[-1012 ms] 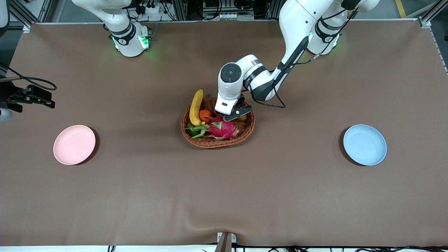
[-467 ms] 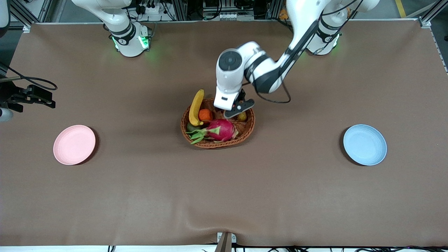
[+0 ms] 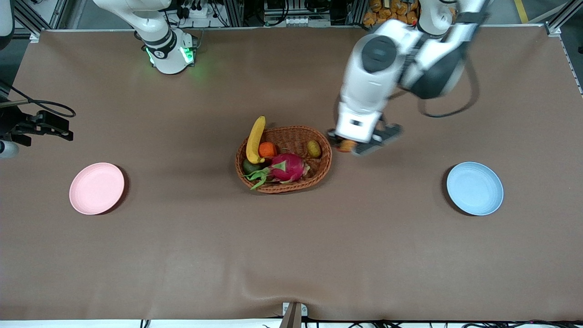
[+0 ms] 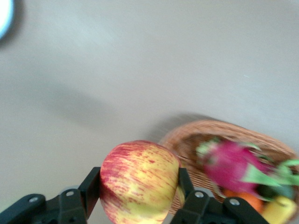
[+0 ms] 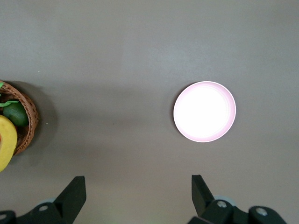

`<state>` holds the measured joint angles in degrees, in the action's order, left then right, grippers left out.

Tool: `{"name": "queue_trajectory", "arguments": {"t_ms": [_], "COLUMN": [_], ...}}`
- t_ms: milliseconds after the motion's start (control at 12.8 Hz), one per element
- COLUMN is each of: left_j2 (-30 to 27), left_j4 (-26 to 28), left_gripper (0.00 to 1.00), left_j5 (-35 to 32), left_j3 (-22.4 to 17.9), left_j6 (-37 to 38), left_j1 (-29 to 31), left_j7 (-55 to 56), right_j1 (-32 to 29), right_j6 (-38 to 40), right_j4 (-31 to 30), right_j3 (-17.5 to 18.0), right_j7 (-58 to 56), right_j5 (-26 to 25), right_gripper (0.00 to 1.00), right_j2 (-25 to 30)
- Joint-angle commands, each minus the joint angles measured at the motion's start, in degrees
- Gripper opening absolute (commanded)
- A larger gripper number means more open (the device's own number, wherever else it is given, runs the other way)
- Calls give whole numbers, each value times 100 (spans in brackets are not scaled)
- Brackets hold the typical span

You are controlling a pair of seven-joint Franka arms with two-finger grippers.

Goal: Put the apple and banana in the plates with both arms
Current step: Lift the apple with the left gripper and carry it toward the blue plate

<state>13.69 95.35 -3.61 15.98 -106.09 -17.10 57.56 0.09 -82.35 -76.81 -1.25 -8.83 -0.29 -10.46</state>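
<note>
The left arm is reaching down from its base, bent at the elbow, its wrist pointing at the table [image 3: 182, 255]. The left gripper [image 3: 360, 146] is hanging over bare cloth just beside the basket [image 3: 283, 158], at about 3 o'clock from it, and its fingers are clamping the apple [image 4: 139, 181] from both sides. The right arm is waiting, raised at its end of the table; the right gripper [image 5: 138, 198] is hovering with its fingers spread wide and nothing between them, over bare table between the basket and the pink plate [image 3: 96, 188].

No writing can be read on anything.

The basket is sitting mid-table, holding a dragon fruit [image 3: 286, 167], the banana [image 3: 255, 139], an orange [image 3: 268, 149], a kiwi [image 3: 313, 148] and a dark green fruit [image 3: 249, 166]. The banana is leaning on the rim at about 10 o'clock, one tip sticking out past it. The pink plate is lying empty at 9 o'clock from the basket, the blue plate [image 3: 474, 188] empty at 3 o'clock, both well apart from it.
</note>
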Motion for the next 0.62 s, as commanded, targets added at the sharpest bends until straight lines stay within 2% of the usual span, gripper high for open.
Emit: {"name": "queue_trajectory", "arguments": {"t_ms": [0, 156, 311, 467, 545], "left_j2": [-95, -60, -16, 142, 273], "left_j4": [273, 518, 686, 704, 713], "left_gripper": [0, 0, 0, 0, 0], "left_j5": [142, 80, 54, 54, 54], "left_j3": [45, 36, 28, 27, 19], "left_j6": [404, 396, 326, 160, 80], "left_j1": [827, 1539, 2199, 2884, 3087], "left_j7": [-1496, -2542, -3553, -4695, -5032], "right_j1": [9, 88, 210, 403, 631], "right_j6": [-61, -79, -393, -850, -1009], "right_j4": [-97, -123, -403, -1009, -1142], "right_j3": [-6, 2, 2, 11, 20], "right_j7": [-22, -14, 74, 1183, 1765], "right_j5": [11, 2, 456, 1133, 1171], "right_gripper": [100, 100, 100, 100, 100], "right_j2": [-418, -685, -695, -563, -545]}}
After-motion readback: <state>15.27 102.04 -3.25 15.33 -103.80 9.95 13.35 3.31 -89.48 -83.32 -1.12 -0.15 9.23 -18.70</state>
